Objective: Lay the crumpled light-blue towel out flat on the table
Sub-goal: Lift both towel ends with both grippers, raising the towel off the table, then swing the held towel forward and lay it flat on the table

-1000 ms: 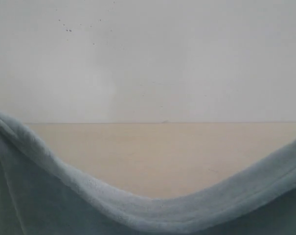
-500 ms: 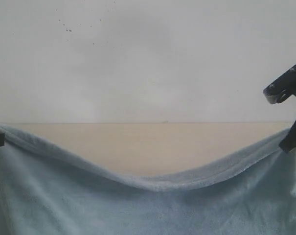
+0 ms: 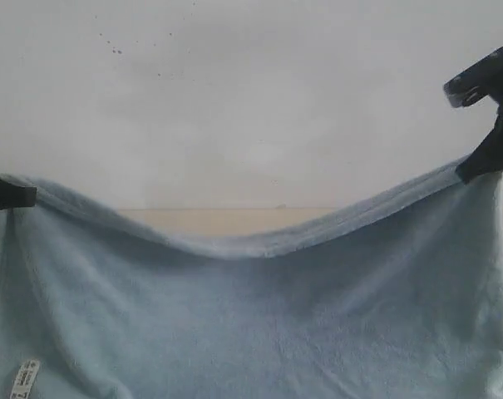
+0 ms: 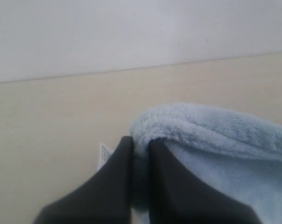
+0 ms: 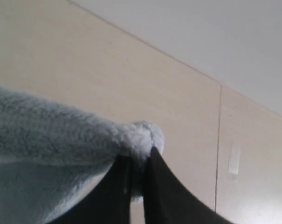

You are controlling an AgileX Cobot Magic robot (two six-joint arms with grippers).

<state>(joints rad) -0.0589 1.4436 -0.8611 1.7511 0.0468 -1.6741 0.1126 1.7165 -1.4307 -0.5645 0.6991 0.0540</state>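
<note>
The light-blue towel [image 3: 259,324] hangs like a curtain across the exterior view, its top hem sagging in the middle. Its white label tag [image 3: 24,378] shows at the lower left. My left gripper [image 3: 22,196] is shut on the towel's upper left corner; the left wrist view shows the fluffy corner [image 4: 178,122] pinched in my left gripper [image 4: 141,148], with the tag [image 4: 105,153] beside it. My right gripper [image 3: 475,169] is shut on the upper right corner, held higher; the right wrist view shows my right gripper [image 5: 140,161] clamping the towel's corner [image 5: 141,136]. A strip of the beige table [image 3: 234,220] shows behind the hem.
The white-grey wall [image 3: 251,100] with small dark specks stands behind the table. In the right wrist view a seam [image 5: 219,140] runs across the table [image 5: 85,70].
Both grippers have moved down with the towel's corners. The towel's top hem has climbed in the exterior view and now covers most of the table; the label tag has come into view.
</note>
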